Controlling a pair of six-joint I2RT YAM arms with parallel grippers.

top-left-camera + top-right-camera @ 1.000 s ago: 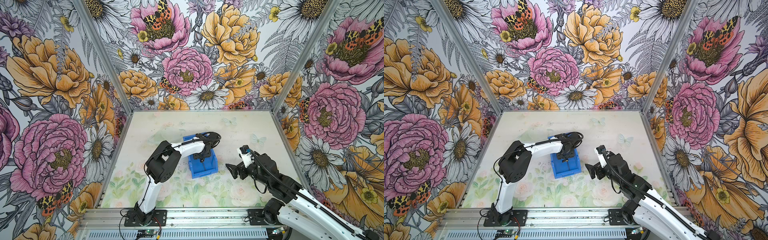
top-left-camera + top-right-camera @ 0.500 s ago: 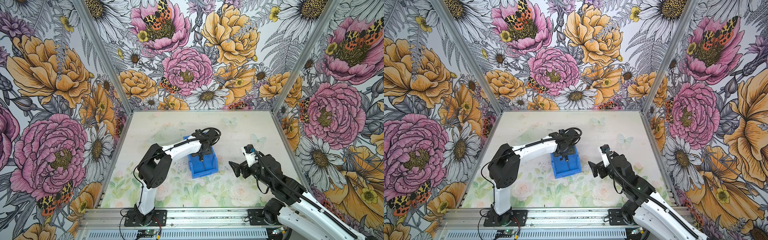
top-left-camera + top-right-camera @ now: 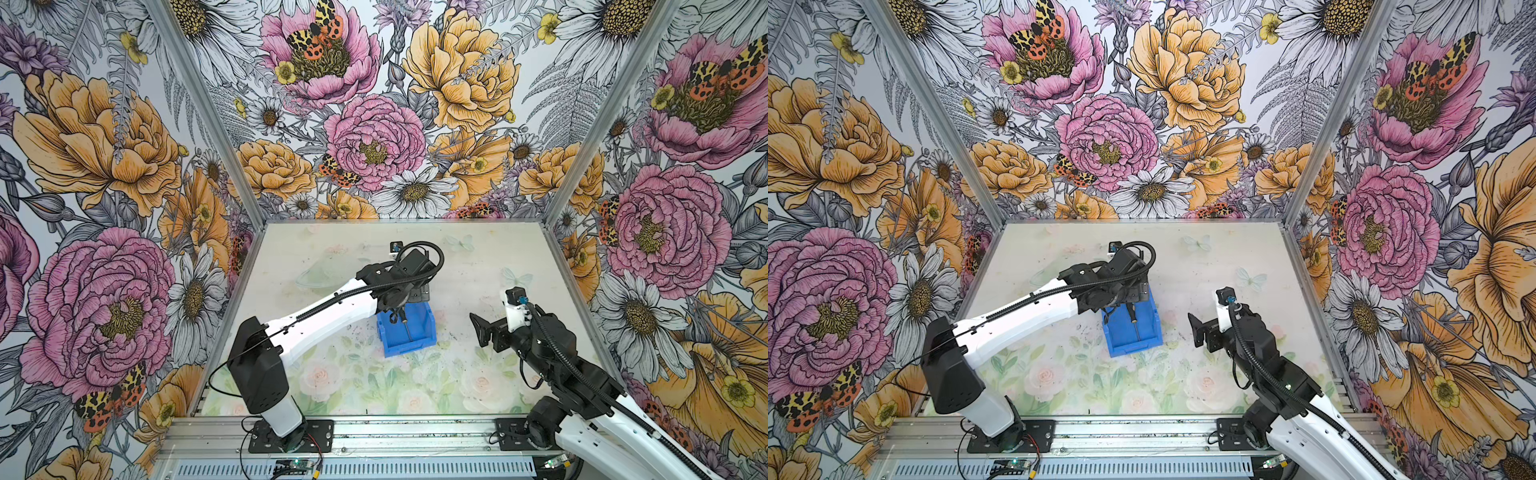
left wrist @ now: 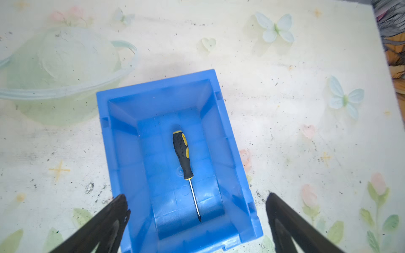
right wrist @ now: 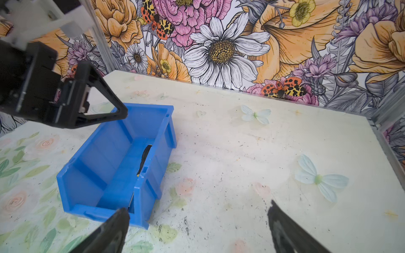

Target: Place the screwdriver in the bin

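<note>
The screwdriver point(image 4: 183, 157) lies flat on the floor of the bin point(image 4: 122, 153), with its handle toward the tall closed end and its shaft tip toward the lower cut-down end. The bin stands on the table point(image 4: 285, 109), just below centre in both top views. The left gripper point(image 4: 196, 196) hovers over the bin with its fingers spread wider than the bin, holding nothing. In both top views the right gripper point(image 3: 478, 328) sits to the right of the bin and apart from it. Its fingers are also spread wide and empty.
</note>
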